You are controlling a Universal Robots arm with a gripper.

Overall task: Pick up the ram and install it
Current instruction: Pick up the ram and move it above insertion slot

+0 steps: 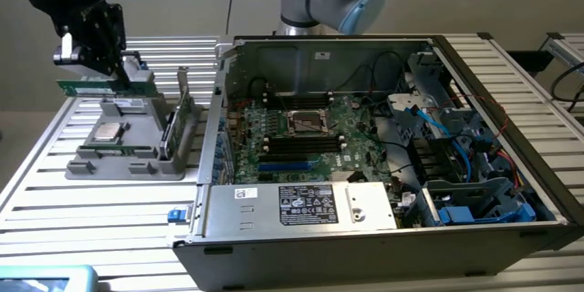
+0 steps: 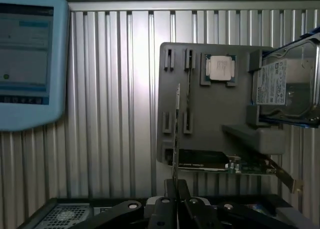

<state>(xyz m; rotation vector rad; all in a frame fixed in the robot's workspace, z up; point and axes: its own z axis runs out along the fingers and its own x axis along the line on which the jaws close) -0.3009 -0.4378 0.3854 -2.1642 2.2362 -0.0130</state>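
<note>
Nearest you in the wrist view, the gripper point(image 2: 176, 185) is clamped on the ram point(image 2: 176, 129), which shows edge-on as a thin line over the grey fixture point(image 2: 210, 114). The processor chip point(image 2: 220, 68) and hard drive point(image 2: 287, 84) lie beyond. The exterior view gives you the stick's length instead: the gripper point(image 1: 111, 73) at ten o'clock holds the ram point(image 1: 87, 87) level above the fixture point(image 1: 119, 158). The open computer case point(image 1: 365, 258) sits at three o'clock of that, its motherboard point(image 1: 338, 131) exposed.
</note>
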